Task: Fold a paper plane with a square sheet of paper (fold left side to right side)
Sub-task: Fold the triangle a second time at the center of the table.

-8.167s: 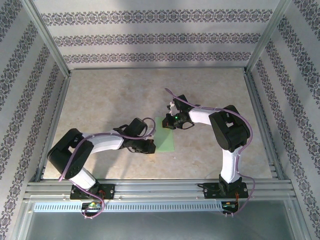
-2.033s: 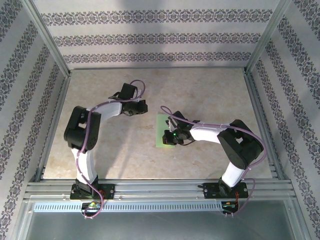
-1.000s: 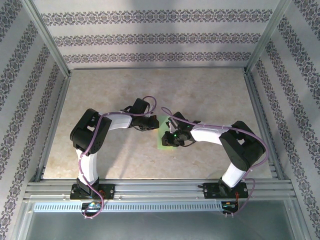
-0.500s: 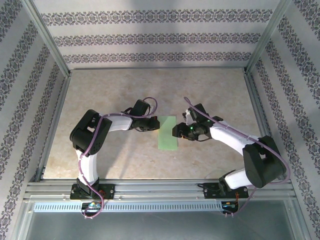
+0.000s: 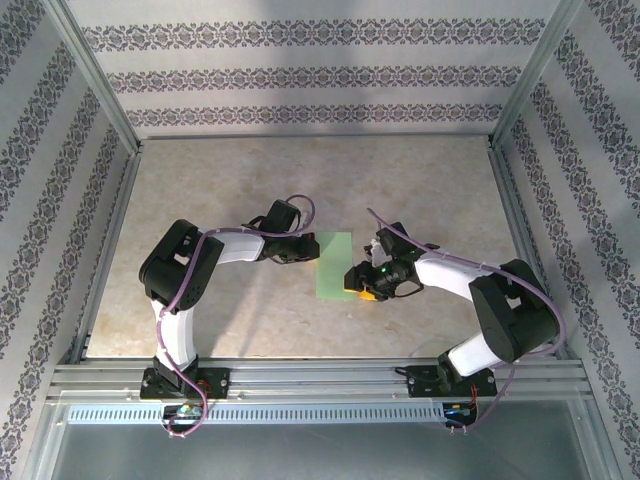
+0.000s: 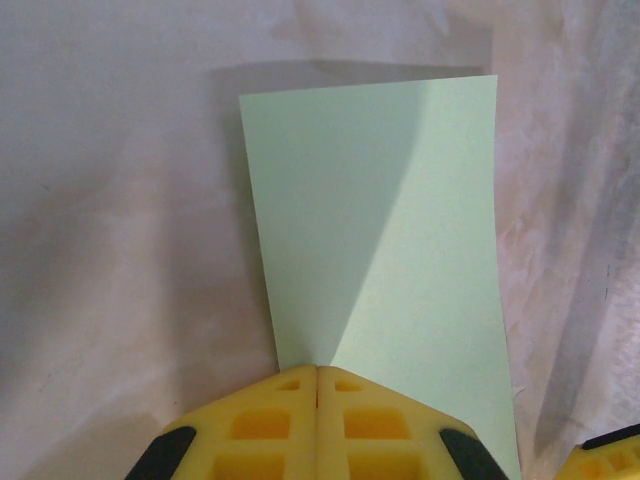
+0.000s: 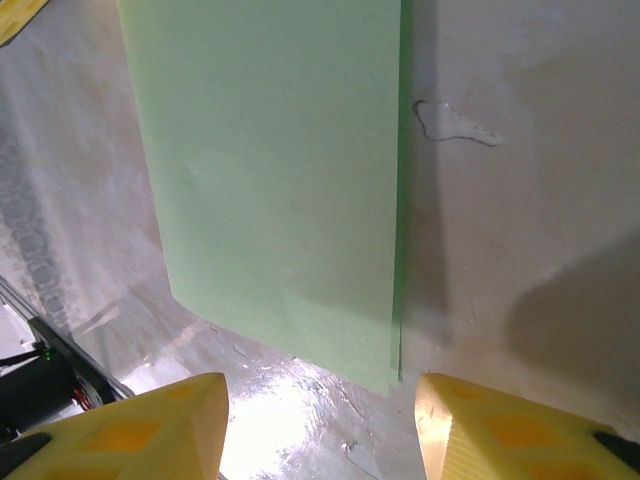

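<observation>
- Where the top view's centre lies, the square sheet of paper [image 5: 334, 266] rests flat on the table [image 5: 430, 180], creased into a narrow upright rectangle.
- The left gripper [image 5: 306, 250] sits just left of the sheet's upper left edge in that view. In the left wrist view its yellow fingers [image 6: 270, 425] are pressed together at the bottom centre, with their tips at the sheet's left edge and nothing between them.
- The right gripper [image 5: 362, 284] is at the sheet's lower right corner. In the right wrist view its yellow fingers [image 7: 130, 435] stand spread toward the bottom corners, holding nothing, with the sheet above the gap.
- In the right wrist view, a second layer's edge peeks out along the sheet's right side.
</observation>
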